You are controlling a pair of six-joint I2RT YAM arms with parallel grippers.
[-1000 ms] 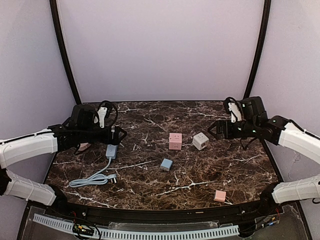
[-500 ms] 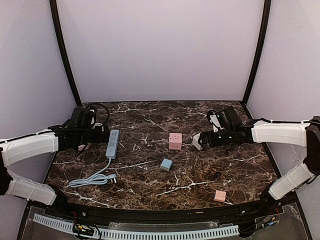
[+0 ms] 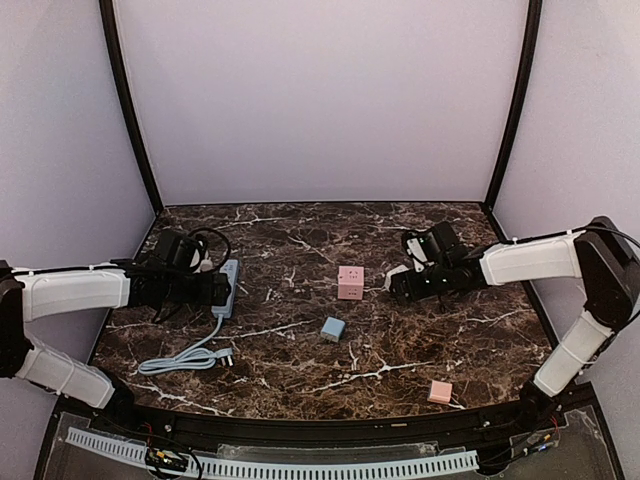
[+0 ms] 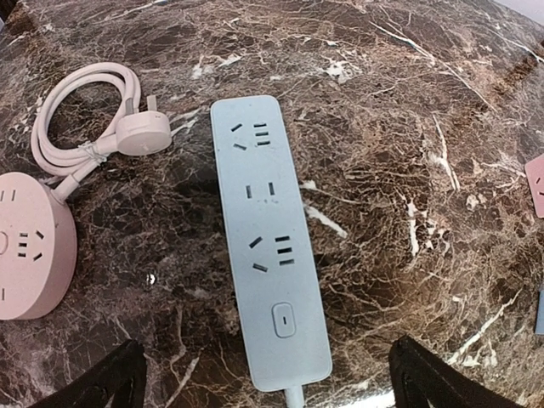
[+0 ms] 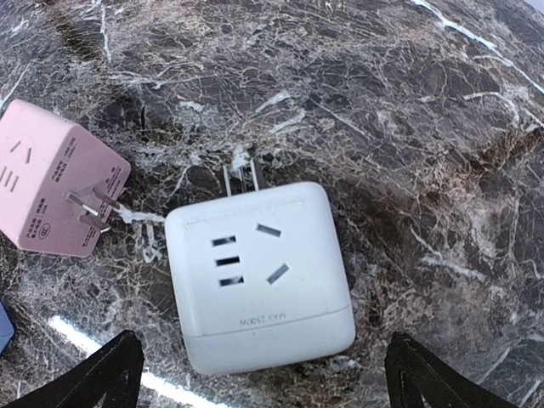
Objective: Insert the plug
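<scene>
Dark marble table [image 3: 400,350] under me: my right pincer [image 5: 263,374] hangs wide over the white plug cube [image 5: 259,272]; left pincer [image 4: 268,378], wide too, hovers above the power strip [image 4: 268,238]. I should close squarely on the cube's sides

top: overhead, far | wrists: close, downward | shared: power strip [image 4: 268,246], white adapter [image 5: 259,276]

Colours you're looking at, L to R:
Tabletop [image 3: 400,350] dk brown marble w/ white veins; round socket [image 4: 25,242] + cord pink; power strip [image 4: 268,238] pale blue-grey; cube adapter [image 5: 259,276] white; second cube [image 5: 55,191] pink; mid block [image 3: 333,328] blue; front block [image 3: 440,391] pink.
</scene>
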